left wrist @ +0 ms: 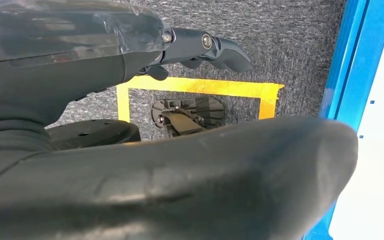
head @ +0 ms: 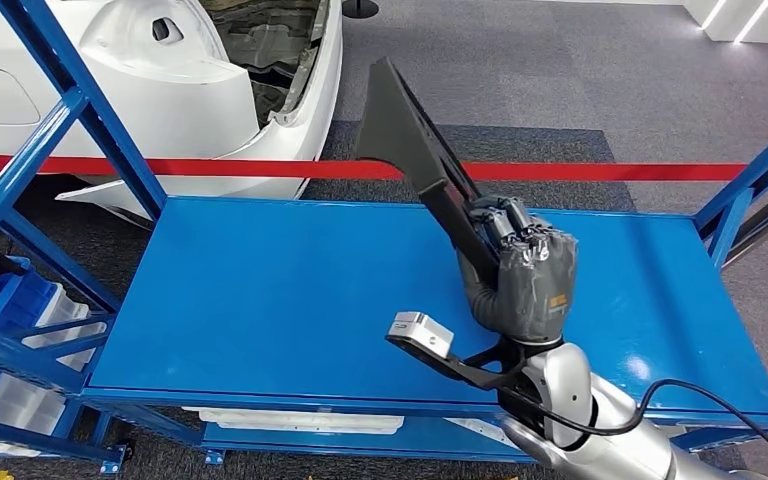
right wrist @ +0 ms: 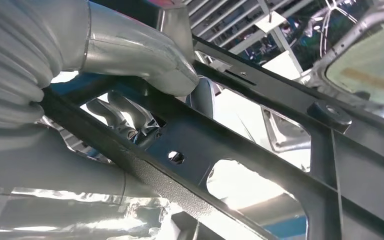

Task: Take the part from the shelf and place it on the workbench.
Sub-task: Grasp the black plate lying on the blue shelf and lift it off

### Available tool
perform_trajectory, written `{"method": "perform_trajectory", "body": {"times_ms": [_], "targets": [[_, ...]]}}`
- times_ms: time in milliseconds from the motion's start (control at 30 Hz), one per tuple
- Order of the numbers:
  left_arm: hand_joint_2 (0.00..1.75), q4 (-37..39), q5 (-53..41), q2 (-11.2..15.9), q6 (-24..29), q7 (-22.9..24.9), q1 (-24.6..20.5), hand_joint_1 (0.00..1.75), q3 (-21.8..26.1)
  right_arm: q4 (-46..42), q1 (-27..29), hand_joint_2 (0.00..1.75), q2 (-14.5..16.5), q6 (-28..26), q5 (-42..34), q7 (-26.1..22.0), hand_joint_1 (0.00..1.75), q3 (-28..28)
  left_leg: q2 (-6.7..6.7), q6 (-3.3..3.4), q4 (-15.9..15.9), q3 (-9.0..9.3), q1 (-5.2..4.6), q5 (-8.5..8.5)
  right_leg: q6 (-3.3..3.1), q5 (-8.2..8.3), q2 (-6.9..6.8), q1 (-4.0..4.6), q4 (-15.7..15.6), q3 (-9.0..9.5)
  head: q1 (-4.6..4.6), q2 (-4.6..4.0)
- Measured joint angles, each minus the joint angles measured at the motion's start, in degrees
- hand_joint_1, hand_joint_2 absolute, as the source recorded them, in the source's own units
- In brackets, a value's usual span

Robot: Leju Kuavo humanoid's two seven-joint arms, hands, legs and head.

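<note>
A long dark grey panel part [head: 407,135] rises at a slant above the blue workbench [head: 260,290], its wide end up and away from me. My right hand [head: 522,268] grips its narrow lower end over the right half of the bench top. The right wrist view has the thumb [right wrist: 145,55] pressed over the part's black ribbed frame [right wrist: 240,155], with the darker fingers [right wrist: 130,117] behind it. My left hand [left wrist: 130,125] hangs over the carpet with its fingers [left wrist: 210,47] stretched out and nothing in them.
A white car body [head: 160,80] stands behind a red barrier belt [head: 560,172] beyond the bench. Blue shelf posts [head: 70,100] and blue bins [head: 10,300] are at my left, another blue frame [head: 750,190] at the right. Yellow floor tape [left wrist: 200,87] lies under the left hand.
</note>
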Motion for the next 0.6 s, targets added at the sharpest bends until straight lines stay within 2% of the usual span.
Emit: {"method": "perform_trajectory", "body": {"times_ms": [167, 300, 367, 600], "targets": [[0.00, 0.0, -0.3, 0.0, -0.1, 0.0, 0.0, 0.00, 0.0, -3.0, 0.0, 1.75, -0.6, -1.0, -1.8, -0.2, 1.75, -1.8, 0.00, 0.00, 0.0, 0.00, 0.00, 0.00, 0.00, 0.00, 0.00, 0.00, 0.0, 0.01, -0.01, 0.00], [0.00, 0.0, -0.5, 0.0, -0.3, 0.2, -0.1, 0.00, 0.0, -5.1, -1.8, 1.75, -1.7, 4.3, -4.1, -0.6, 1.75, -2.9, 0.01, 0.00, 0.0, 0.00, 0.00, 0.00, 0.00, 0.00, 0.01, 0.00, 0.0, 0.01, 0.00, 0.00], [0.00, 0.0, -0.5, 0.0, -0.5, 0.3, -0.1, 0.00, 0.0, -6.0, -2.9, 1.75, -2.2, 5.2, -6.7, -0.8, 1.75, -3.0, 0.00, 0.00, 0.0, 0.00, 0.00, 0.00, 0.00, 0.00, 0.01, 0.00, 0.0, 0.01, 0.00, 0.00], [0.00, 0.0, -0.6, 0.0, -0.7, 0.4, -0.2, 0.00, 0.0, -8.1, -5.7, 1.75, -3.6, -1.7, -18.4, -3.6, 1.75, -3.0, 0.00, 0.00, 0.0, 0.00, -0.01, 0.00, 0.00, 0.00, 0.00, 0.00, 0.0, 0.01, -0.01, 0.00]]}}
